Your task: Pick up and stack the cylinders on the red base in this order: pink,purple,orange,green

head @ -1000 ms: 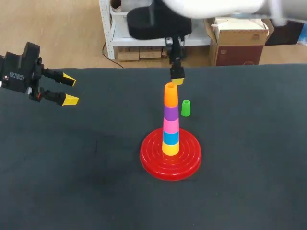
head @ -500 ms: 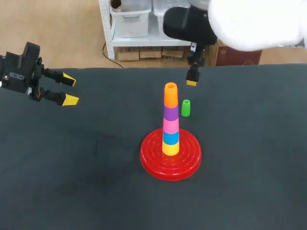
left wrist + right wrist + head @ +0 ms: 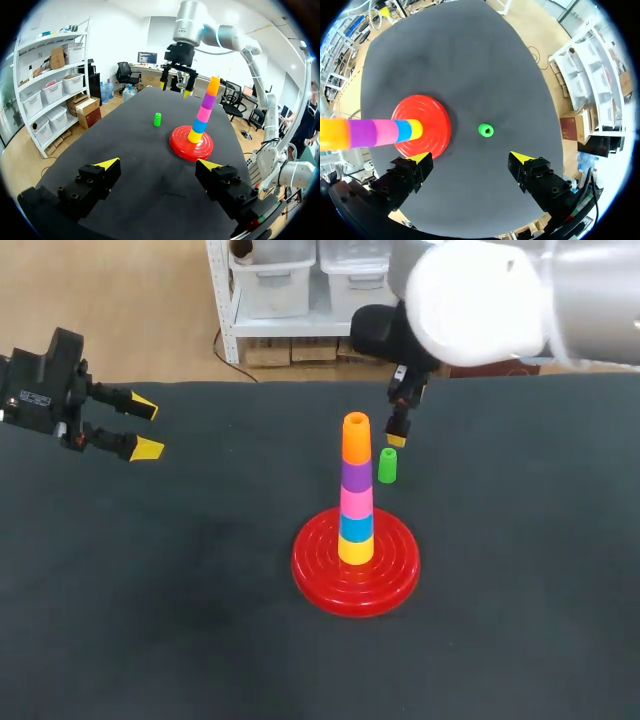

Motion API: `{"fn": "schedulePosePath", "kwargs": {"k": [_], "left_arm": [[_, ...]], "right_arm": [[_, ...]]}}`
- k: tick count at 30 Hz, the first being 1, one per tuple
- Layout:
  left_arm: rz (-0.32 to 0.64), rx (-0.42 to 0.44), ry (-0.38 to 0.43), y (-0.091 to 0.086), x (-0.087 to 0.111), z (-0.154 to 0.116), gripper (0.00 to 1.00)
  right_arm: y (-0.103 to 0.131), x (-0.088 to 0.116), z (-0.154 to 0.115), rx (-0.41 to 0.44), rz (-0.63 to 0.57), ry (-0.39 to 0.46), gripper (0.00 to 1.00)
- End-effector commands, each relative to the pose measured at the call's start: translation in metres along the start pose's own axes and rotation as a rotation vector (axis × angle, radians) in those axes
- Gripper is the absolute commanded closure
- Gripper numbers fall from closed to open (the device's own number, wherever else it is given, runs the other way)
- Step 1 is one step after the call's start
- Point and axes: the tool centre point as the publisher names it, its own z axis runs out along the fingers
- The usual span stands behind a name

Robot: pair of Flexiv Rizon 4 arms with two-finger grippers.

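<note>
Above centre in the head view, the right gripper (image 3: pixel 397 437) is hovering open, empty, over the green cylinder (image 3: pixel 387 466); it needs centring before closing.

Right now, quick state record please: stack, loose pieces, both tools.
base: red base
stack, bottom up: yellow, blue, pink, purple, orange
loose: green cylinder, upright beside the base, not touching it
right tool: open, empty, roughly over the green cylinder
left tool: open, empty, far left of the stack
not yet stacked: green
</note>
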Motion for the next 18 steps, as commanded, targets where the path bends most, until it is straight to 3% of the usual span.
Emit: {"fn": "schedulePosePath", "kwargs": {"k": [1, 18], "left_arm": [[0.004, 0.003, -0.003, 0.001, 0.002, 0.000, 0.00], [0.004, 0.003, -0.003, 0.001, 0.002, 0.000, 0.00]], "right_arm": [[-0.012, -0.009, 0.018, -0.025, 0.015, 0.033, 0.00], [-0.016, -0.026, 0.077, -0.013, 0.015, 0.022, 0.00]]}}
